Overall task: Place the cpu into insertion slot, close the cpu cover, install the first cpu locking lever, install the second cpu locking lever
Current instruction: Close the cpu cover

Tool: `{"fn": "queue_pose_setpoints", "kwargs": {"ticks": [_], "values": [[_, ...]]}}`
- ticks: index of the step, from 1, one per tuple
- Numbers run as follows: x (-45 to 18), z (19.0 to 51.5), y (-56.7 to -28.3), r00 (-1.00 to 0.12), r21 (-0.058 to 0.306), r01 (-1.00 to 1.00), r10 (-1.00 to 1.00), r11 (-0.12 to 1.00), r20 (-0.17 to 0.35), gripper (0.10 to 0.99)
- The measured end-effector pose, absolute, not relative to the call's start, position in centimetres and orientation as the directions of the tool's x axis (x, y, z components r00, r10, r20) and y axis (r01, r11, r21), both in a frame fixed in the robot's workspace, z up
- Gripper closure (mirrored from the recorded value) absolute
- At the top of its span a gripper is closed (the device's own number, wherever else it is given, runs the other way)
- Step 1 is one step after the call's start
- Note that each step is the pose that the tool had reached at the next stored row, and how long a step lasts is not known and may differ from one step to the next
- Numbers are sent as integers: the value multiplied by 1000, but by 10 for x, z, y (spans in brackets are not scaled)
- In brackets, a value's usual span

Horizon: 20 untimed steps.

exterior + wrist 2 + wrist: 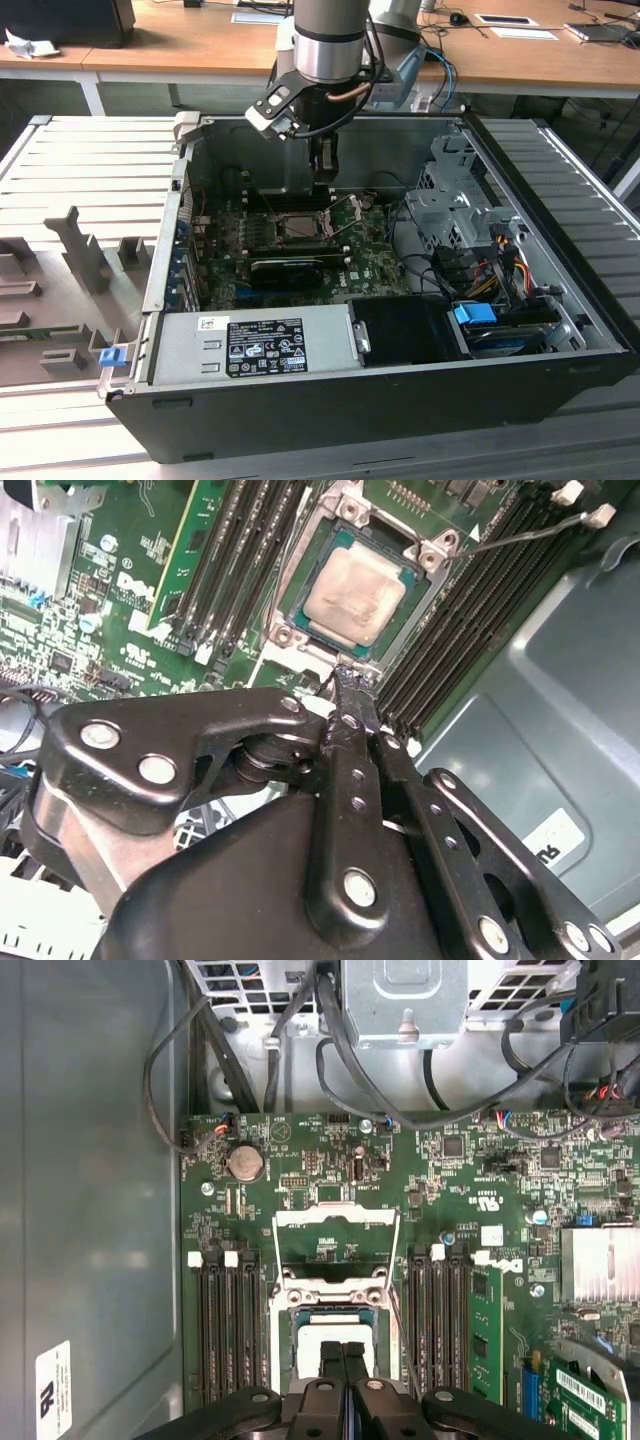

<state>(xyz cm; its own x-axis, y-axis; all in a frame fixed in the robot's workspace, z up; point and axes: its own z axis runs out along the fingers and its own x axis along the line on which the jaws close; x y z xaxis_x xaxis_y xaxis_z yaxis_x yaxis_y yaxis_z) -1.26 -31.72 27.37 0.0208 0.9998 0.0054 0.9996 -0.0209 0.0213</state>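
Note:
The cpu lies flat in the insertion slot, its pale silvery-tan face up on the green board. In the first wrist view the cpu cover is swung open beyond the socket, a thin silvery frame with a large window. A thin lever wire juts away from the socket's corner. My gripper hovers just above the socket's edge, shut with its black fingers pressed together and nothing between them. Those fingers hide part of the cpu in the first wrist view. From outside, the gripper hangs over the board's back part.
Rows of black memory slots flank the socket on both sides. A long black expansion card lies just in front of it. Cables and a drive cage fill the exterior view's right; the power supply sits along the front.

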Motion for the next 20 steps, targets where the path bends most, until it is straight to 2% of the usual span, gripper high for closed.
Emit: {"fn": "queue_pose_setpoints", "kwargs": {"ticks": [20], "values": [[17, 274, -317, 18, 20, 1000, 1000, -18, 5, 980]]}}
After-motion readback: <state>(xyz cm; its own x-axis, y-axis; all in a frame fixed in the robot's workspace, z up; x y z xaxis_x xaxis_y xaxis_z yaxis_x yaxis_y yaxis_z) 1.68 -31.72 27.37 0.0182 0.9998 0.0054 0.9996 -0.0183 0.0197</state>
